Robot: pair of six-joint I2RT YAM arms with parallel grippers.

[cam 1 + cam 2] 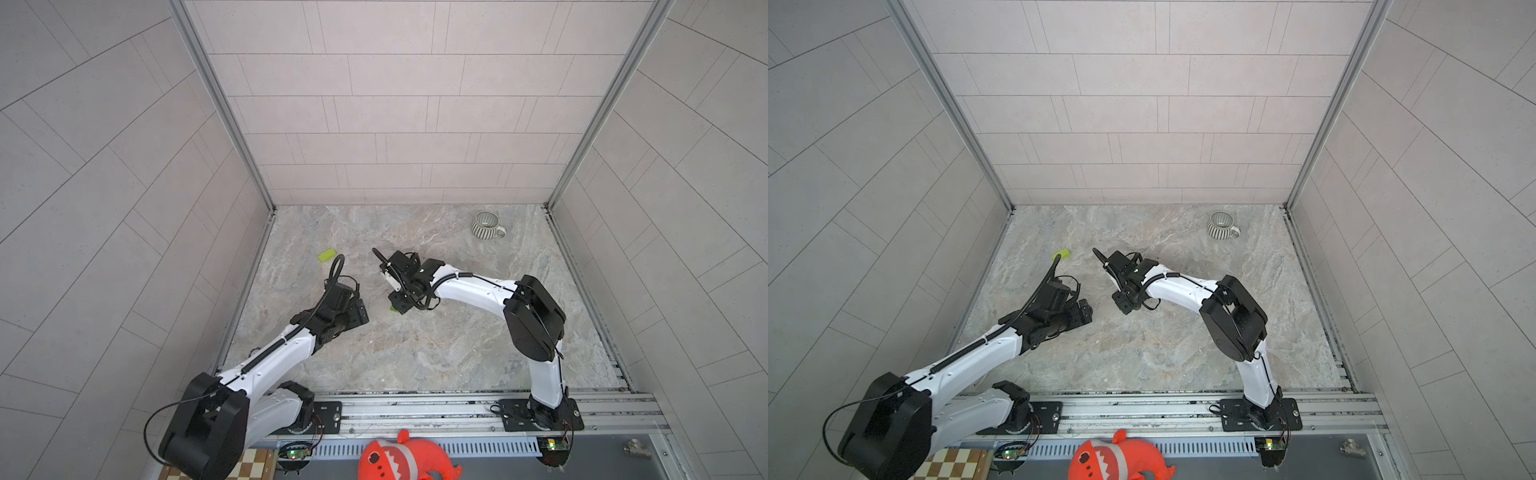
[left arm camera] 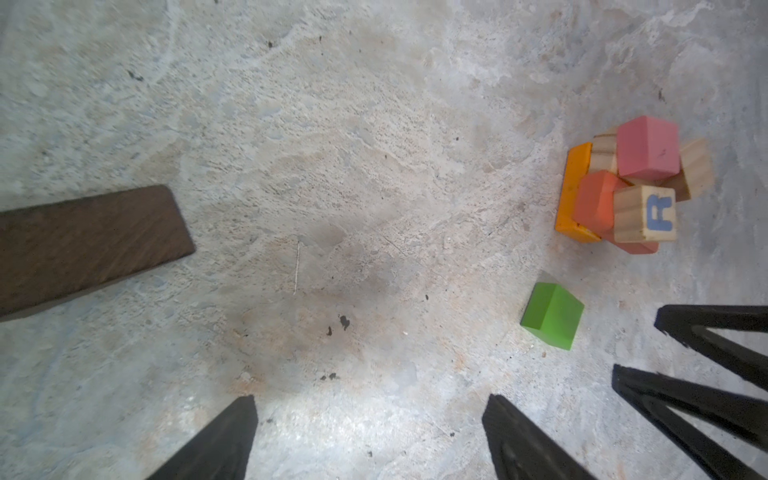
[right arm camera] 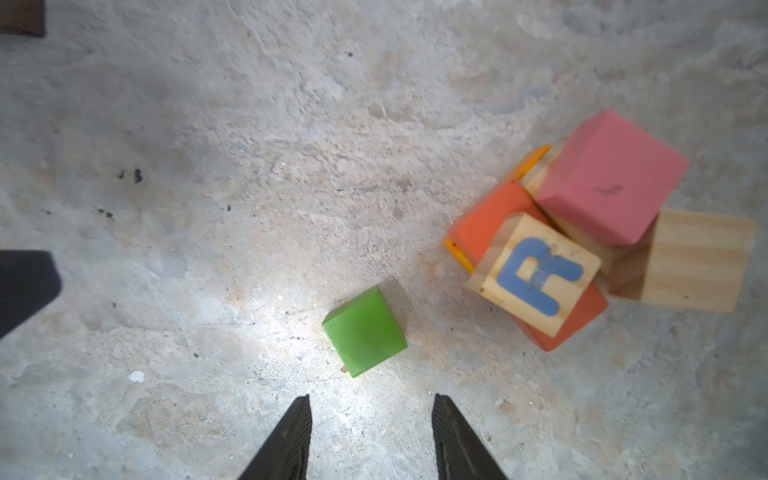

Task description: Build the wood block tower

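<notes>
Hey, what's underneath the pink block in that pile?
The pink block sits on tan wood that pokes out on two sides. Whether that is one block or several is hidden beneath it.

Lighting even overhead; wrist views glaring and blurring.
In both top views soft light is falling from above, faint shadows are lying on the table (image 1: 415, 353), and tile lines on the walls (image 1: 104, 187) are running straight. In the right wrist view a bright patch is washing out the surface beside the green cube (image 3: 365, 332); the pink block (image 3: 611, 178) is smearing. In the left wrist view the plank (image 2: 83, 245) is blurring.
</notes>
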